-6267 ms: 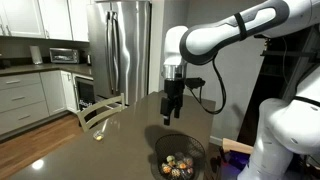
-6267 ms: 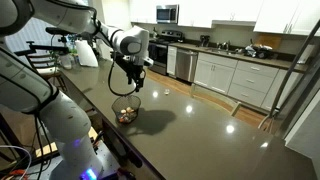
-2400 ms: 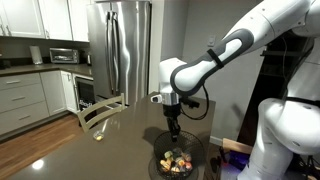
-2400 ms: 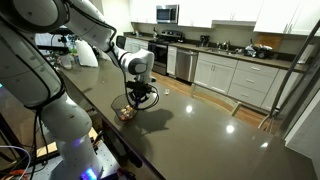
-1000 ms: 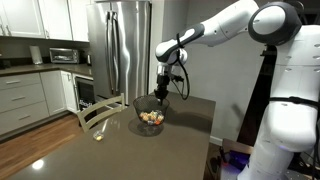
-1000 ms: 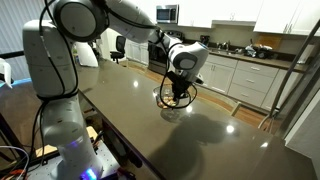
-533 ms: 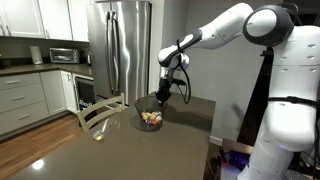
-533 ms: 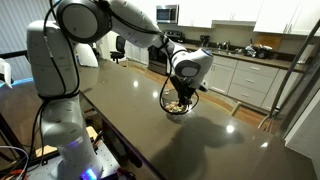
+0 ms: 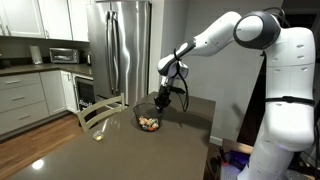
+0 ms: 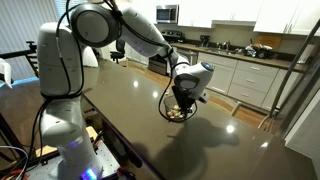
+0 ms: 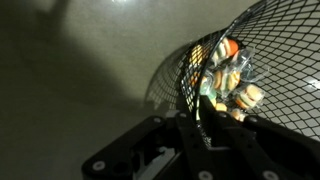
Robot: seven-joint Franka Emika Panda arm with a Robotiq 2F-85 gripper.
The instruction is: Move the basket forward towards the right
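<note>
- Up close in the wrist view, the gripper point(image 11: 200, 112) is pinched narrow on the wall of the basket point(image 11: 265, 35), with the mesh caught between its fingers.
- The basket is a round bowl of dark wire mesh, open enough to see straight through.
- Inside it, small burger-shaped sweets point(image 11: 228, 78) in orange, cream and green are bunched against the wall right by the fingers.
- Below lies the dark, glossy counter point(image 11: 70, 60), throwing back glare.
- Pulling back to an exterior view, the white arm point(image 10: 150, 40) reaches down and the basket point(image 10: 177, 108) sits low over the counter's middle. I cannot tell whether it touches.
- Farther off in an exterior view stand a wooden chair point(image 9: 100, 112), a steel fridge point(image 9: 118, 45) and a microwave point(image 9: 63, 56).
- Any lettering on the appliances is too small to read.
</note>
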